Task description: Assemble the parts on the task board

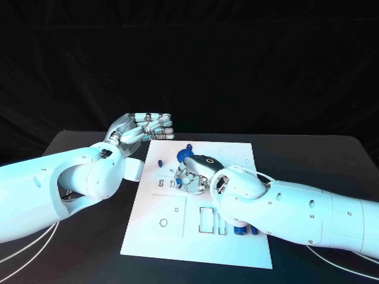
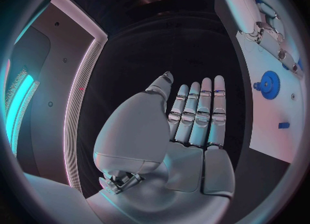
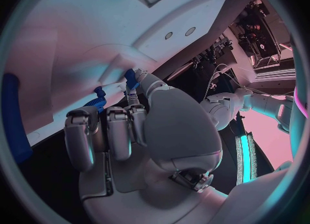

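Observation:
The white task board (image 1: 198,242) lies in the middle of the black table. A blue gear (image 1: 185,155) stands near its far edge, and the same gear (image 2: 268,84) appears in the left wrist view. My right hand (image 1: 198,173) is low over the board just in front of that gear, its fingers curled. In the right wrist view it pinches a small blue part (image 3: 131,78) at its fingertips above the board (image 3: 97,28). My left hand (image 1: 143,127) hovers beside the board's far left corner; its palm (image 2: 187,146) holds nothing and its fingers are stretched out.
Small blue parts (image 1: 245,229) lie by the board's near right, partly hidden under my right forearm. Slots and holes (image 1: 206,219) mark the board's near half. A long blue piece (image 3: 13,121) lies on the board near my right hand. Black table surrounds the board.

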Controlling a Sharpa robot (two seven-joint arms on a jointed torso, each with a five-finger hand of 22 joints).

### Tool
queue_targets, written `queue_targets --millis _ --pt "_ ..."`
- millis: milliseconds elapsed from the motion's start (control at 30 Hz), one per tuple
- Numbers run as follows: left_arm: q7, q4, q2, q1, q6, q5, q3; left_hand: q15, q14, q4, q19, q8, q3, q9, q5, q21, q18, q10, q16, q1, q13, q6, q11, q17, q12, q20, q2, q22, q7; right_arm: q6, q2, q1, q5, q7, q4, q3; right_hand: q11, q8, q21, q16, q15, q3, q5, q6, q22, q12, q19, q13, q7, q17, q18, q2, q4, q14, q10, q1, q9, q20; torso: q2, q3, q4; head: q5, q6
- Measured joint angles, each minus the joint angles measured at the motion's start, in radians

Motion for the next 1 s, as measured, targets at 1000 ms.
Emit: queue_targets --millis 1000 --pt "-0.002 0.0 -0.002 0.0 0.0 0.0 0.0 0.0 0.0 0.0 0.0 0.0 0.0 0.0 0.0 0.0 0.0 0.004 -0.005 0.0 0.0 0.0 0.004 0.0 0.0 0.0 0.0 -0.001 0.0 0.009 0.005 -0.004 -0.027 -0.003 -0.007 0.001 0.014 -0.006 0.0 0.0 0.0 -0.007 -0.001 -0.032 0.0 -0.029 0.0 0.0 0.019 0.001 0.0 -0.023 0.009 0.0 -0.021 -0.037 0.016 0.0 -0.001 -0.0002 0.0 0.002 -0.005"
